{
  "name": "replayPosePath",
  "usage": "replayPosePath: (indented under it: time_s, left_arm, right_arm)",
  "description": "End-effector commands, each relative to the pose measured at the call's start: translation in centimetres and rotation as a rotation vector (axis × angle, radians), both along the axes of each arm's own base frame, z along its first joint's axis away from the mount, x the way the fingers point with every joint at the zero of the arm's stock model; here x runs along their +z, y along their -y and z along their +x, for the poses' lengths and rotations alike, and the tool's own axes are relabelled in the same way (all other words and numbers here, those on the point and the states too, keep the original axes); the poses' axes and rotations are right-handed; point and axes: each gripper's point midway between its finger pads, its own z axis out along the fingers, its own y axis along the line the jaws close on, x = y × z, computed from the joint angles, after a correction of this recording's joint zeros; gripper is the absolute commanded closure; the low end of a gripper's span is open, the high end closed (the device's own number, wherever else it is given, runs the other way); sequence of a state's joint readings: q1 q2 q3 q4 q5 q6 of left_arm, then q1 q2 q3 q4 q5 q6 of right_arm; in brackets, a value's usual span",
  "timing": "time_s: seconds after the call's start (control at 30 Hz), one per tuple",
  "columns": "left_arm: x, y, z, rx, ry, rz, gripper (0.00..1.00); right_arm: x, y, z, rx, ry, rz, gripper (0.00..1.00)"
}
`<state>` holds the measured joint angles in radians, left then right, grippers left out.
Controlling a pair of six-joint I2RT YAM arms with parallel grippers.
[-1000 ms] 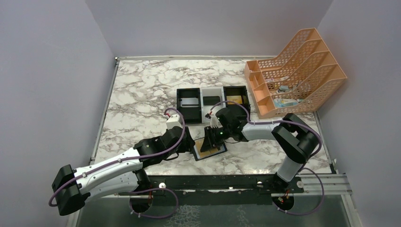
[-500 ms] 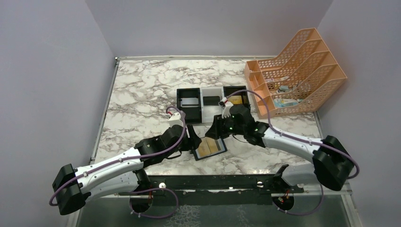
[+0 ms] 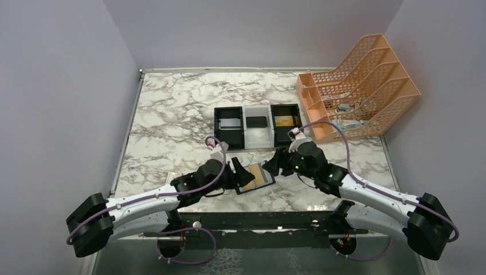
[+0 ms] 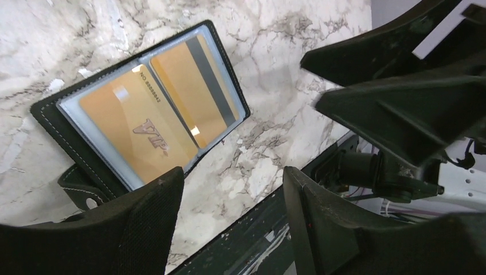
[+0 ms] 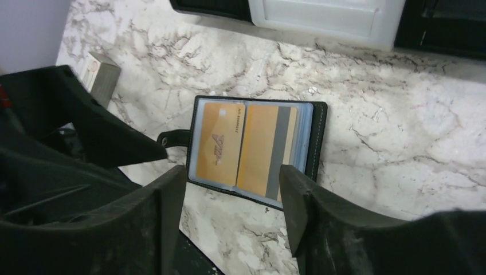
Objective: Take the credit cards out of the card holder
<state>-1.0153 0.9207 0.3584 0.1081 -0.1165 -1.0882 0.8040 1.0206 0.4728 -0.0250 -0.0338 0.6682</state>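
the right arm has backed away from the card holder since a second ago: the right gripper, which was down on it, is now off to its right side, and the left gripper has moved in over its left side. each gripper has its 2 fingers wide apart with nothing between them, so nothing is held. the card holder lies flat on the worktop, near the front edge, between the 2 grippers. it is spread open like a book so the pockets face up and can be reached. 2 cards the colour of gold sit in its see-through pockets, side by side: the vip card and the striped card, which shows a dark stripe. they sit snug under the clear covers, so i think one gripper must pinch or push a card edge to slide it out while the other holds the card holder down so it does not slip. behind it is the tray with 3 boxes. a silver card lies in its left black box and a gold card in its right black box, so that looks like the place for cards that come out. i think the job is part done, with 2 cards left to pull out.
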Motion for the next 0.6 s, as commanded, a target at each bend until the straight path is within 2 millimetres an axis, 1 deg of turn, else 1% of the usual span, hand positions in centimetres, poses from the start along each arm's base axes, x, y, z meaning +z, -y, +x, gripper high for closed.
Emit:
replayPosePath:
  time_s: [0.0, 0.07, 0.13, 0.27, 0.33, 0.37, 0.43, 0.53, 0.57]
  left_arm:
    - [0.9, 1.6, -0.5, -0.058, 0.008, -0.106, 0.34]
    - [0.2, 1.4, -0.1, -0.04, 0.015, -0.07, 0.34]
    - [-1.2, 0.8, 0.7, 0.012, -0.002, -0.006, 0.36]
    - [-3.1, 0.1, 1.5, 0.07, -0.016, 0.065, 0.4]
    - [-3.8, -0.3, 1.7, 0.086, -0.018, 0.098, 0.42]
    - [-4.3, -0.7, 1.7, 0.096, -0.019, 0.122, 0.43]
    - [-5.5, -1.6, 1.4, 0.109, -0.032, 0.168, 0.43]
    - [-7.2, -3.1, 0.6, 0.121, -0.062, 0.221, 0.43]
    - [-7.4, -3.4, 0.5, 0.127, -0.065, 0.222, 0.44]
  right_arm:
    - [3.1, -0.5, -0.3, 0.017, 0.091, 0.146, 0.29]
    - [2.6, -0.4, -0.8, 0.019, 0.076, 0.179, 0.21]
    - [2.3, -0.8, -1.4, 0.04, 0.064, 0.216, 0.01]
    - [2.6, -2.4, -2.9, 0.162, 0.033, 0.258, 0.01]
    - [2.4, -2.9, -3.4, 0.205, 0.011, 0.259, 0.0]
    - [2.0, -2.8, -3.2, 0.184, -0.006, 0.247, 0.0]
    - [1.1, -2.6, -2.8, 0.143, -0.04, 0.236, 0.04]
    - [0.2, -2.9, -2.9, 0.132, -0.098, 0.232, 0.1]
    - [0.0, -3.2, -3.1, 0.147, -0.118, 0.231, 0.11]
